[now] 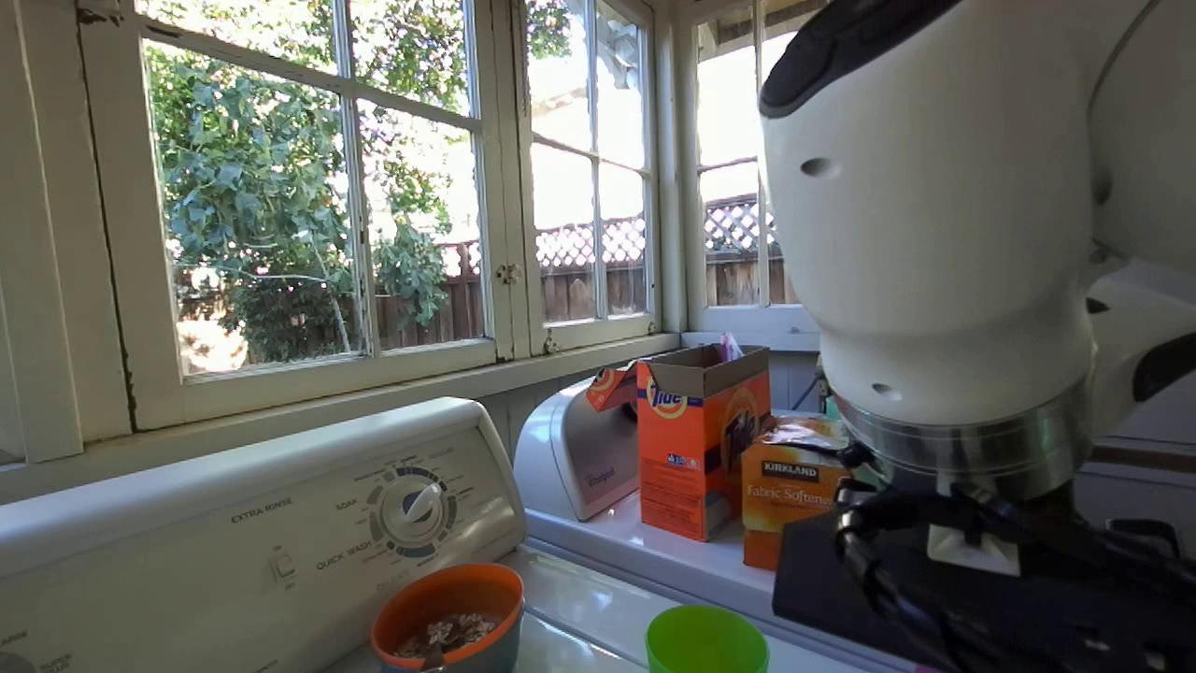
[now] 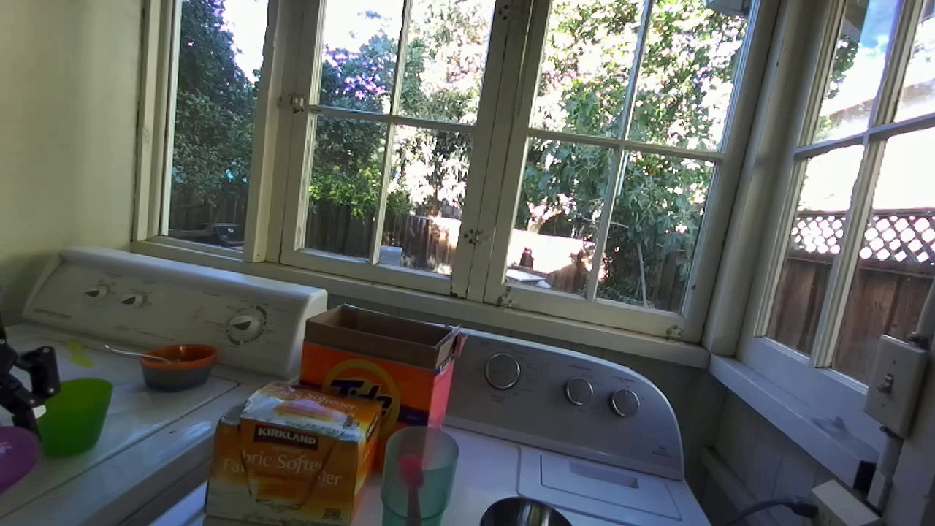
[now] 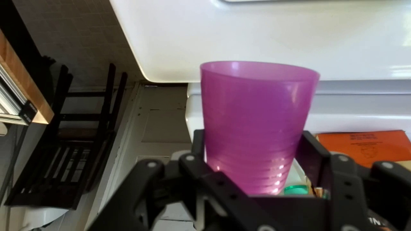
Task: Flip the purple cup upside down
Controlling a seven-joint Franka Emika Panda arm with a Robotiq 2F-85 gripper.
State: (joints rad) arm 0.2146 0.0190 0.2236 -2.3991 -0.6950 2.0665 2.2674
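Observation:
The purple cup [image 3: 257, 118] fills the middle of the wrist view, its base towards the palm and its open rim pointing away from it. My gripper [image 3: 255, 142] is shut on the cup, one finger pad against either side of the wall. Part of the purple cup [image 2: 14, 456] also shows at the left edge of an exterior view, beside dark gripper fingers [image 2: 45, 369]. It is cut off there, so how far it tilts I cannot tell. Whether its rim touches the white washer top [image 3: 273, 35] is not clear either.
A lime-green cup [image 2: 79, 420] stands close to the gripper, with an orange-rimmed bowl [image 1: 448, 617] of flakes near it. Tide box [image 1: 687, 467], Kirkland box [image 2: 292, 460], teal cup [image 2: 420, 482] with a pink-headed utensil and metal bowl [image 2: 526, 515] occupy the neighbouring appliance.

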